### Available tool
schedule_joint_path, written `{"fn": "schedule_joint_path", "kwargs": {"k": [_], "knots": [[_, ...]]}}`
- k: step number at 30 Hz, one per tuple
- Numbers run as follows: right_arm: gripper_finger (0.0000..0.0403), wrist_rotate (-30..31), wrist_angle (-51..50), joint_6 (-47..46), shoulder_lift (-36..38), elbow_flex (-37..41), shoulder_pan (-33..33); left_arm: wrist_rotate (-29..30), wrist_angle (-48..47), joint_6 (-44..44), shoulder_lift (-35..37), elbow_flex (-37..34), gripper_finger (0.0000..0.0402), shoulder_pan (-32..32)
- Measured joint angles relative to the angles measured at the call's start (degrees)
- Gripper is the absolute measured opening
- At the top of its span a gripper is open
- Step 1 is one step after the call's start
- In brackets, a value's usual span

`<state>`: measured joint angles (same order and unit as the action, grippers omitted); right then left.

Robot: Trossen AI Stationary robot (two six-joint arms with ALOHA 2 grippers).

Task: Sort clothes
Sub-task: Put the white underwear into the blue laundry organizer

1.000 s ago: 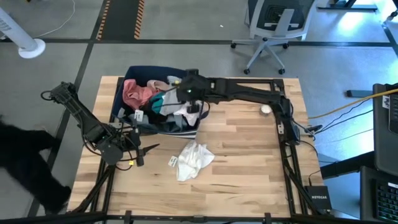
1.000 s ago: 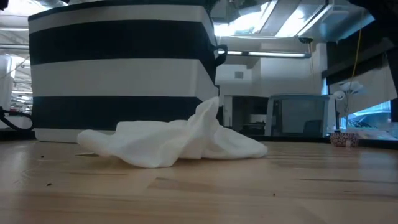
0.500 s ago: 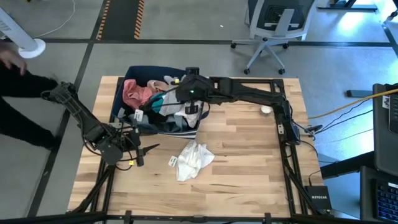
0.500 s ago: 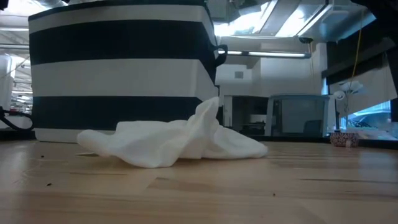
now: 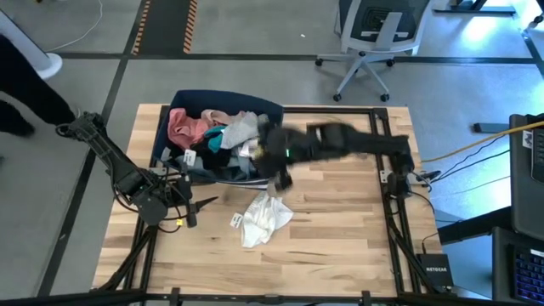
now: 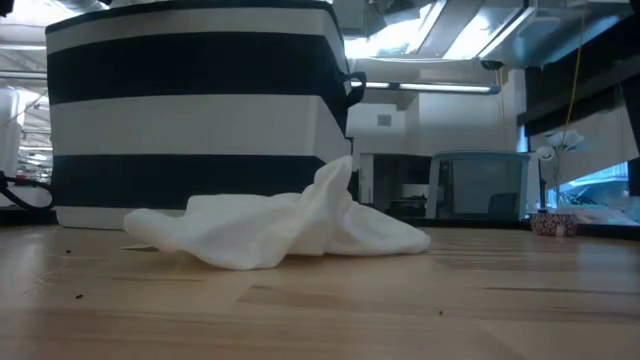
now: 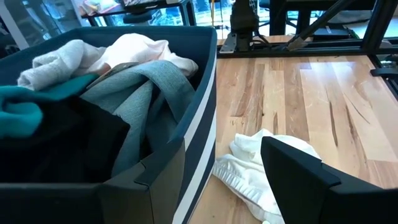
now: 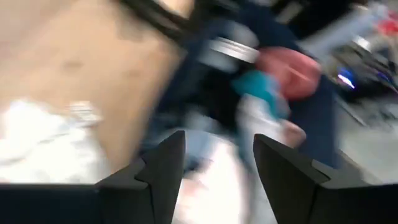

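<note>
The navy bin with white stripes stands at the table's far left and is heaped with clothes: a pink piece, a teal one, a pale grey one and a blue-grey denim piece. A white piece lies crumpled on the wood just near of the bin. My right gripper, blurred by motion, hangs open and empty between the bin's near right corner and the white piece. My left gripper waits open at the near left, beside the bin.
The bin's striped wall stands right behind the white piece. A small white object lies at the table's right. Bare wood stretches over the near and right parts. An office chair stands beyond the far edge.
My right gripper has swung fast from above the bin's pile toward the table's near edge, off the bin and toward the white piece. A pale grey piece now shows on top of the pile where the arm was. The white piece has not moved.
</note>
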<state>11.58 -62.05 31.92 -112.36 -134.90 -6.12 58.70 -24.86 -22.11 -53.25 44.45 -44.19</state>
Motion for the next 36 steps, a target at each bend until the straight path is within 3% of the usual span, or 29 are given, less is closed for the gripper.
{"fn": "schedule_joint_path", "kwargs": {"k": [7, 12, 16, 25, 36], "knots": [[0.0208, 2.4, -0.5, -0.5, -1.3, 6.4, -12.8, 0.0, 0.2, -0.4, 0.0, 0.0, 0.0208, 0.0], [0.0208, 6.9, 4.2, -4.3, -1.3, 19.6, -19.2, 0.0, 0.3, -0.9, 0.0, 0.0, 0.0208, 0.0], [0.0208, 7.2, 13.8, -4.2, -1.4, 32.1, -21.9, -0.5, 0.3, -2.9, 0.0, 0.0, 0.0208, 0.0], [0.0209, 8.4, 25.4, -2.6, -1.4, 49.7, -21.5, -0.7, 0.2, -1.9, 0.0, 0.0, 0.0208, 0.0], [0.0209, 7.0, 36.9, 3.8, -6.8, 52.2, -17.7, -0.7, 0.2, -1.9, 0.0, 0.0, 0.0208, 0.0]]}}
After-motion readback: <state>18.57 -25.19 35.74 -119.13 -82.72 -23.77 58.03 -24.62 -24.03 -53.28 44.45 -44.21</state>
